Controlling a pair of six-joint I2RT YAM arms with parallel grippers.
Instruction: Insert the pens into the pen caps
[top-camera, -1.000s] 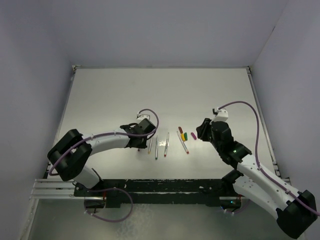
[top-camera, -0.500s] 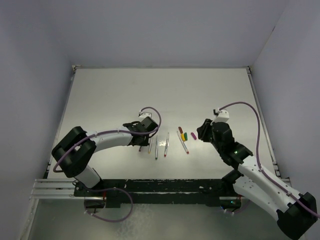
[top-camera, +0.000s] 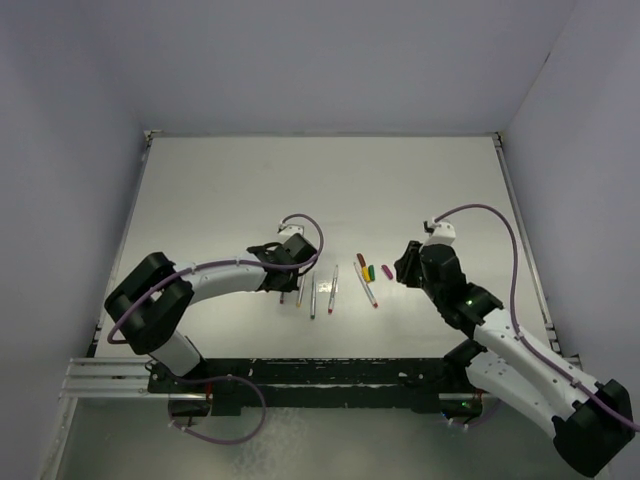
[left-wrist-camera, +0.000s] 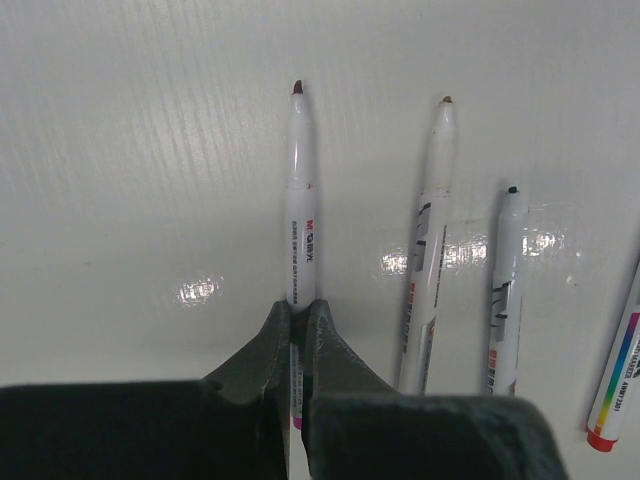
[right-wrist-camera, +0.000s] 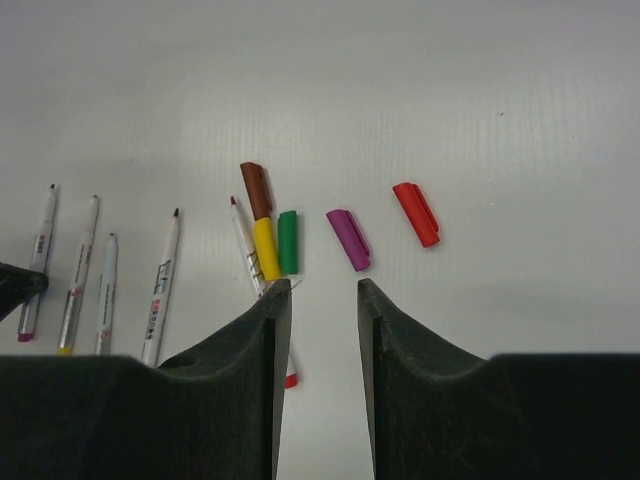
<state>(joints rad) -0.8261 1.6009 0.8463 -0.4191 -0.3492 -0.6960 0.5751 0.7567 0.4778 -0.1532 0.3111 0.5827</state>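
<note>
From above, the left end effector (top-camera: 287, 286) sits at the left end of the pens (top-camera: 313, 298), mid-desk. Its wrist view shows it clenched on the leftmost pen (left-wrist-camera: 300, 200), whose long axis runs straight ahead. The right end effector (right-wrist-camera: 320, 295) is parted and empty, and faces the magenta cap (right-wrist-camera: 349, 240) just ahead.

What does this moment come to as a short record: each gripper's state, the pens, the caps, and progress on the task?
left gripper: shut on the leftmost pen, gripped near its rear end, tip pointing away
right gripper: open, holding nothing, near the caps
loose pens: four, lying uncapped, side by side
caps: dark red cap, yellow cap, green cap, magenta cap, red cap, all lying separate from the pens
progress: no pen is in a cap yet
</note>
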